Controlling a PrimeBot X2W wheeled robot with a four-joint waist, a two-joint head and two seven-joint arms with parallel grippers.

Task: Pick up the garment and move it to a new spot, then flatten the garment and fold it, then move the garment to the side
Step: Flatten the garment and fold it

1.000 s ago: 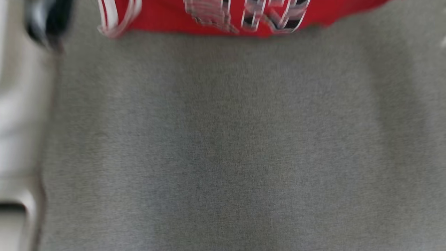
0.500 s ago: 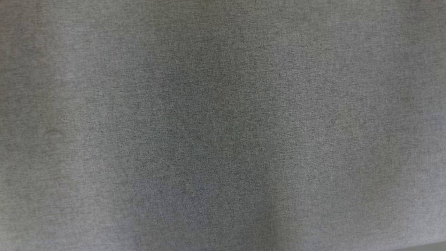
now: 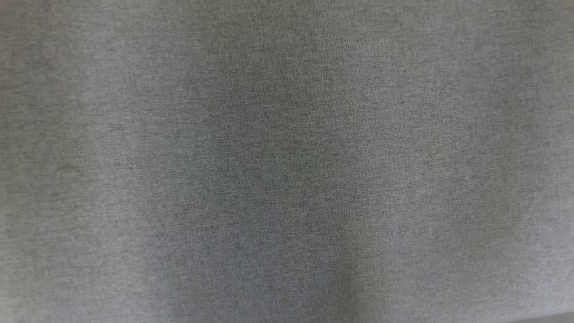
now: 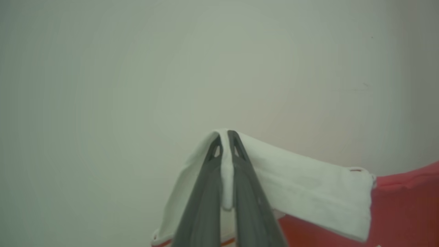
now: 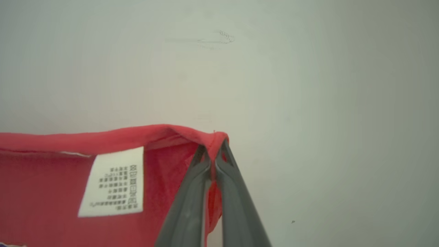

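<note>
Garment [image 4: 408, 209]: red cloth with a white band [image 4: 308, 185], held up along its upper edge by both grippers.
Left gripper [image 4: 224, 134]: jaws closed on the Garment's white band, which drapes over the fingertips.
Right gripper [image 5: 213, 141]: jaws pinched shut on a fold of the Garment's red edge.
Care label [image 5: 113, 181]: white with dark print, on the red cloth just below the Garment's edge, beside the Right gripper.
Pale backdrop [image 4: 137, 68]: plain, beyond the Garment's edge in both wrist views.
Grey woven surface [image 3: 287, 161]: in the head view; its place relative to the Garment cannot be told.
</note>
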